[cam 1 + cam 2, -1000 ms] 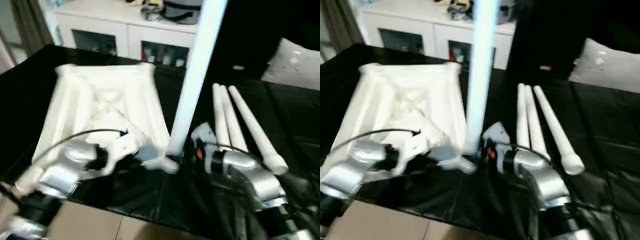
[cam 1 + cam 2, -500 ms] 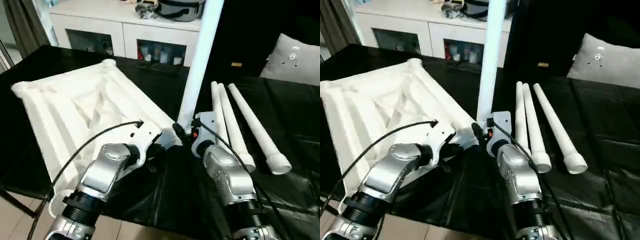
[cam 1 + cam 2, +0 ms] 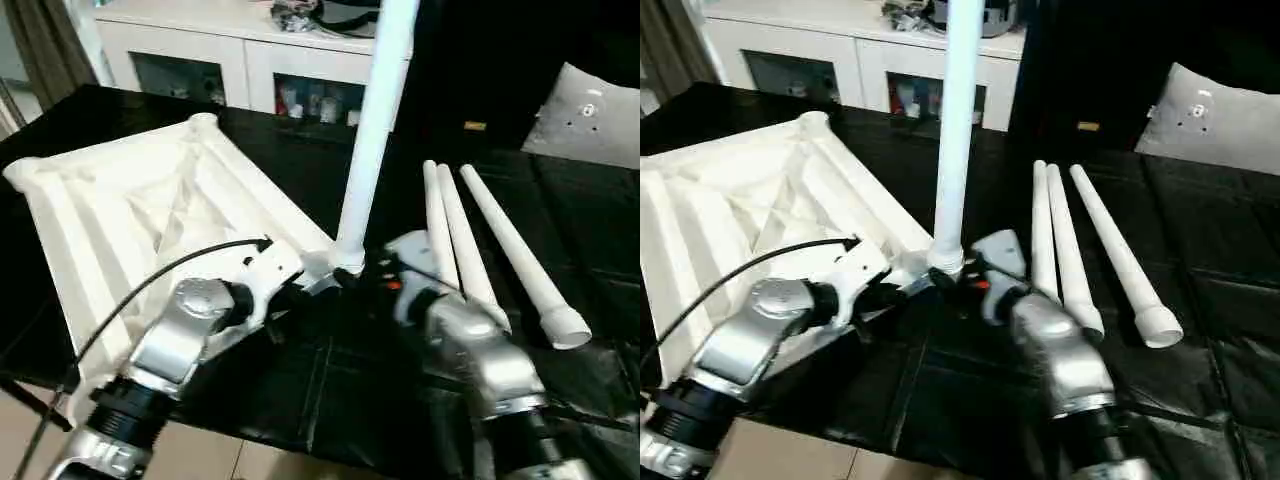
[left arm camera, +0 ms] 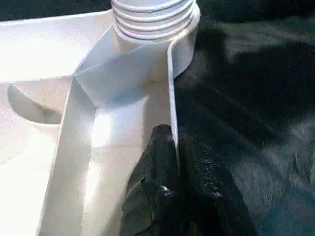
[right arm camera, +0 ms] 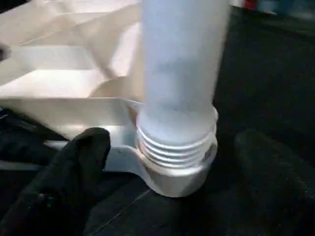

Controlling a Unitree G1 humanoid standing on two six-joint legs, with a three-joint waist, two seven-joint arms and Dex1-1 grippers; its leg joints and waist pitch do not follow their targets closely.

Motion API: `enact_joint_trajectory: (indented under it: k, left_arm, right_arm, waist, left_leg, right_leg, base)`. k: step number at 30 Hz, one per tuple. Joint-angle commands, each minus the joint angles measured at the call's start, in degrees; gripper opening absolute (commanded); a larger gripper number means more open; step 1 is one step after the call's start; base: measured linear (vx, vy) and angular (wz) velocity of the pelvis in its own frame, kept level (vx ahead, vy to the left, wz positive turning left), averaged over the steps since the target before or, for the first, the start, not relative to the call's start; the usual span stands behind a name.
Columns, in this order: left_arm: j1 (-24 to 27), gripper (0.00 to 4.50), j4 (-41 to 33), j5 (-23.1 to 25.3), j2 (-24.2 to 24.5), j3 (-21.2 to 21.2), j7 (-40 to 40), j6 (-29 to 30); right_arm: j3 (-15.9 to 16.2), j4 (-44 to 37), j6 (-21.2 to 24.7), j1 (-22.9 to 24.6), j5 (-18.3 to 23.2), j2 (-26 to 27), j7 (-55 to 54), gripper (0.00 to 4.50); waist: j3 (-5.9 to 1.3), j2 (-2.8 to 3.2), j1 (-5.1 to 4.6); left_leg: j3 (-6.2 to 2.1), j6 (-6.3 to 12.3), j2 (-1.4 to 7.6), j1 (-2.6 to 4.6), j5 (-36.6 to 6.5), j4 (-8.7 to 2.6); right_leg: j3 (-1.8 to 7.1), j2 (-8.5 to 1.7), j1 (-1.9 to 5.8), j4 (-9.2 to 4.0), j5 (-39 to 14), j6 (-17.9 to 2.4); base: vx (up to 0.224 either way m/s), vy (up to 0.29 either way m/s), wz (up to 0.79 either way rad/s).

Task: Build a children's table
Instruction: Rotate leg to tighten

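The white tabletop (image 3: 130, 210) lies upside down on the left of the black table. One white leg (image 3: 372, 130) stands upright in its near right corner socket (image 5: 177, 179), with screw threads showing above the socket. My left gripper (image 4: 172, 147) is shut on the tabletop's thin rim just beside that socket. My right gripper (image 5: 174, 142) is open, its black fingers (image 5: 78, 162) standing on either side of the leg's threaded foot without touching it. Three loose legs (image 3: 445, 240) lie side by side to the right.
The black cloth-covered table (image 3: 340, 390) ends close to me, with pale floor below. A white cabinet (image 3: 250, 50) stands behind the table. A grey-white pillow (image 3: 590, 115) rests at the back right.
My right gripper's fingers have spread apart from the leg's foot, and that forearm has swung to the right. The left gripper keeps its hold on the rim. The camera has shifted.
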Motion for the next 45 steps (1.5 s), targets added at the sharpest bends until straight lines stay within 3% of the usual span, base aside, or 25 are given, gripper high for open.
enact_joint_trajectory:
  k: [1,6,15,26,37,40,41,45]
  left_arm:
    - [-0.1,0.00,-0.4,-0.4,3.2,-2.5,-6.7,-5.8]
    - [0.3,0.00,-0.1,-1.6,7.8,-4.9,-15.0,-11.0]
    - [0.2,0.00,0.0,-3.3,12.0,-6.6,-23.7,-15.3]
    - [0.5,0.00,1.0,-3.7,13.3,-6.6,-26.0,-17.8]
    - [0.6,0.00,1.6,-3.3,13.4,-6.3,-25.9,-18.4]
    - [0.4,0.00,1.8,-3.3,13.2,-6.4,-25.9,-18.5]
    - [0.3,0.00,1.8,-3.3,13.2,-6.4,-25.9,-18.5]
    - [0.3,0.00,1.8,-3.3,13.2,-6.3,-25.8,-18.4]
  right_arm:
    - [1.9,-2.0,-0.6,-0.9,-0.5,-5.4,7.6,4.46]
    - [3.0,-1.8,-1.0,-2.4,1.1,-10.1,16.0,4.46]
    - [7.0,-1.6,-2.0,-2.8,2.3,-12.7,24.8,4.46]
    - [8.0,-0.7,-1.5,-2.7,3.3,-12.8,28.7,3.54]
    - [8.8,-1.6,-1.8,-1.7,2.7,-13.7,30.0,2.62]
    - [8.9,-1.3,-1.7,-1.7,2.3,-13.3,29.3,2.62]
    - [8.7,-1.2,-1.3,-1.7,2.5,-13.0,29.1,3.11]
    - [8.8,-1.3,-1.0,-1.7,2.5,-13.0,28.6,3.44]
  waist:
    - [-3.15,0.38,0.53]
    - [-3.06,0.25,1.12]
    - [-3.08,-0.05,2.17]
    - [-3.17,-0.40,2.15]
    - [-3.12,-0.25,2.24]
    - [-3.14,-0.33,2.24]
    - [-3.14,-0.31,2.26]
    - [-3.09,-0.26,2.24]
  left_leg:
    - [-1.75,4.67,4.18,-0.02,-4.8,-3.50]
    - [-1.58,4.29,4.41,0.24,-5.7,-3.63]
    - [-1.49,3.58,4.67,0.43,-5.3,-3.72]
    - [-1.51,3.10,4.64,0.36,-4.7,-3.68]
    - [-1.56,2.72,4.65,0.40,-5.3,-3.69]
    - [-1.53,2.83,4.59,0.34,-5.0,-3.65]
    - [-1.54,2.87,4.59,0.34,-4.9,-3.65]
    - [-1.59,2.59,4.64,0.40,-5.6,-3.71]
  right_leg:
    - [4.28,-6.06,3.74,-4.50,-8.9,-8.7]
    - [4.40,-6.15,3.41,-4.42,-9.8,-9.2]
    - [4.47,-6.35,3.29,-4.15,-9.7,-9.6]
    - [4.45,-6.34,3.36,-4.03,-9.7,-9.2]
    - [4.40,-6.35,3.34,-4.34,-12.3,-8.4]
    - [4.41,-6.37,3.38,-4.25,-11.5,-8.7]
    - [4.41,-6.38,3.38,-4.26,-11.6,-8.7]
    - [4.37,-6.37,3.36,-4.41,-13.0,-8.5]
  base:
    - [0.000,0.000,0.00]
    - [0.000,0.000,0.00]
    - [0.000,0.000,0.00]
    - [0.000,0.000,0.00]
    - [0.000,0.000,0.00]
    - [0.000,0.000,0.00]
    - [0.000,0.000,0.00]
    - [0.000,0.000,0.00]
